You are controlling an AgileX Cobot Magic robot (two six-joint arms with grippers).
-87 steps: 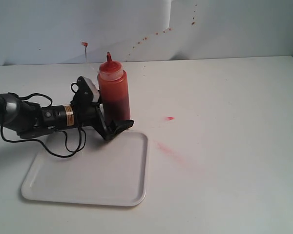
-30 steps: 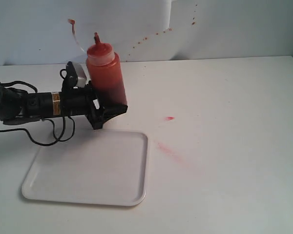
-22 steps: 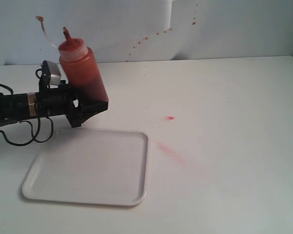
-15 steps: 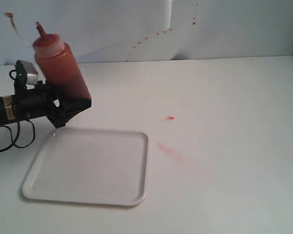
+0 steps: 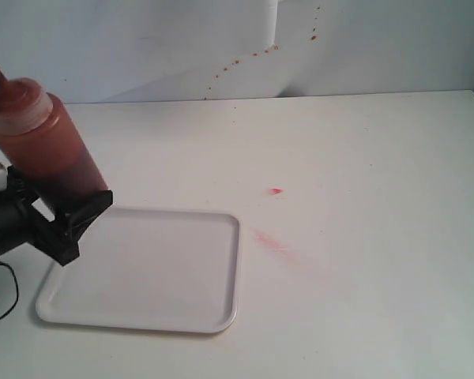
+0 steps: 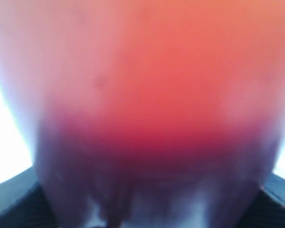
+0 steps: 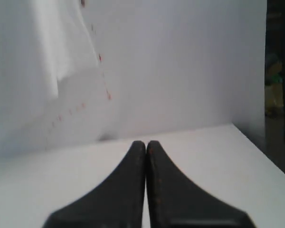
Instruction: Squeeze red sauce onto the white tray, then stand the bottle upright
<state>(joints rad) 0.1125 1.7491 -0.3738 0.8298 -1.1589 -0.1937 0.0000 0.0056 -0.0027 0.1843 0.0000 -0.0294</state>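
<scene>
The bottle (image 5: 43, 146), translucent and red with a pale cap and red nozzle, hangs in the air at the far left, tilted slightly left. My left gripper (image 5: 67, 217) is shut on its lower part, above the tray's back-left corner. Its red body (image 6: 147, 95) fills the left wrist view as a blur. The white tray (image 5: 166, 276) lies flat on the table, bare; no blob of red sauce shows on it. My right gripper (image 7: 146, 147) is shut on nothing in the right wrist view and is out of the exterior view.
A small red speck (image 5: 276, 191) and a faint pinkish smear (image 5: 272, 243) mark the white table right of the tray. Reddish spatter (image 5: 237, 59) dots the back wall. The table's far edge meets that wall.
My left gripper has lifted the bottle from behind the tray and carried it left and toward the front, now over the tray's back-left corner. The tray has not moved.
</scene>
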